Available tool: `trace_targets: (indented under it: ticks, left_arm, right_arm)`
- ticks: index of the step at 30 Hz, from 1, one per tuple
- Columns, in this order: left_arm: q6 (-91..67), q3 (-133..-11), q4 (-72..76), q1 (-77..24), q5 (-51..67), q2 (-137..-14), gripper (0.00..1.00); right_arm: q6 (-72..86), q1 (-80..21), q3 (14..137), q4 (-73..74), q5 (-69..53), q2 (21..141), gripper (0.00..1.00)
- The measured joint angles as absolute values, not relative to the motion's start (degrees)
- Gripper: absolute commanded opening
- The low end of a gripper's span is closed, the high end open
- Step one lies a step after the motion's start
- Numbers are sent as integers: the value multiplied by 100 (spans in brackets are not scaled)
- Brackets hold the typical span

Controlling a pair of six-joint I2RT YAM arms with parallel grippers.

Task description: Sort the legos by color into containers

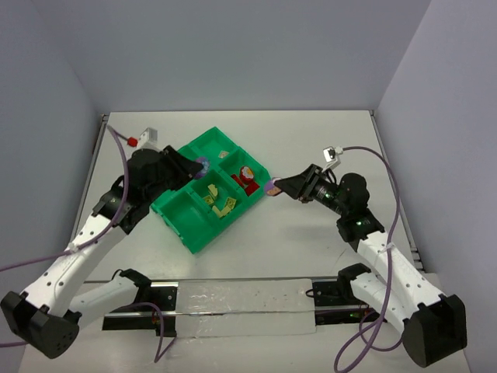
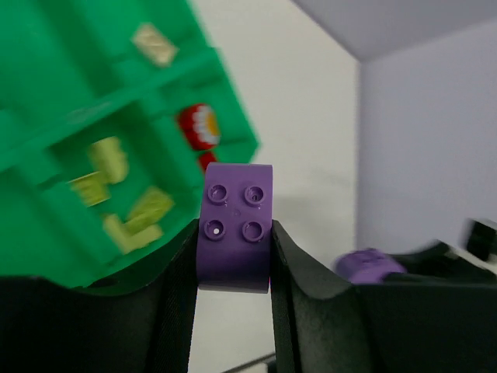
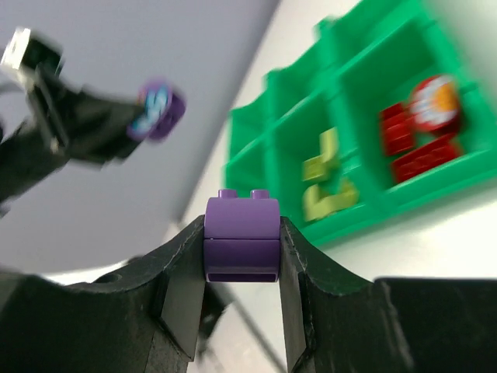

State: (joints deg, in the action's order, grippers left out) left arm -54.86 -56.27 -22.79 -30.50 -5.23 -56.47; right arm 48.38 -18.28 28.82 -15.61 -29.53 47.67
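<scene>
Both end effectors loaded. Left end effector [image 2: 234,233] is clamped tight on a four-stud purple lego [image 2: 234,203], studs facing the wrist cam. From the top cam it sits over the green tray [image 1: 180,219]. Right end effector [image 3: 242,237] is pinched closed on a second purple lego [image 3: 241,221], studs up. It's just beside the tray's right corner, over the tabletop [image 1: 326,140]. Tray lies diagonally between my two arms. Red legos [image 1: 248,179] are in the right-hand compartment. Yellow-green legos [image 1: 217,202] are in the neighbouring middle one. One pale piece [image 1: 226,155] is in the far compartment. Can't tell how high either purple lego is above the tray.
</scene>
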Motion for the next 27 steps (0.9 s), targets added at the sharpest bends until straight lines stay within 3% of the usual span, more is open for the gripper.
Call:
trace_targets:
  ticks: [8,10,12,16,19,22,27]
  left_arm:
    - [-6112,-4477,-3574,-3282,-1830,-5141,0]
    - [-6268,-4223,-3769,-3353,-1919,-5048,4]
    - [-6347,-4078,-3877,-3376,-1960,-5000,28]
    - [-6354,-4013,-3790,-3378,-1940,-5109,64]
    - [-6267,-4001,-3611,-3378,-1858,-5261,77]
    - [-6144,-4004,-3465,-3378,-1753,-5388,79]
    - [-5563,-4267,-3201,-3377,-1430,-5476,72]
  right_arm:
    - [3741,-1820,3271,270,-1871,4525,0]
    - [3648,-1816,3273,492,-1754,4525,0]
    - [3585,-1814,3293,647,-1706,4528,0]
    - [3489,-1813,3428,830,-1712,4528,0]
    - [3437,-1813,3511,869,-1738,4529,0]
    - [3350,-1813,3587,956,-1829,4558,0]
    - [3142,-1811,3748,1116,-2388,4793,0]
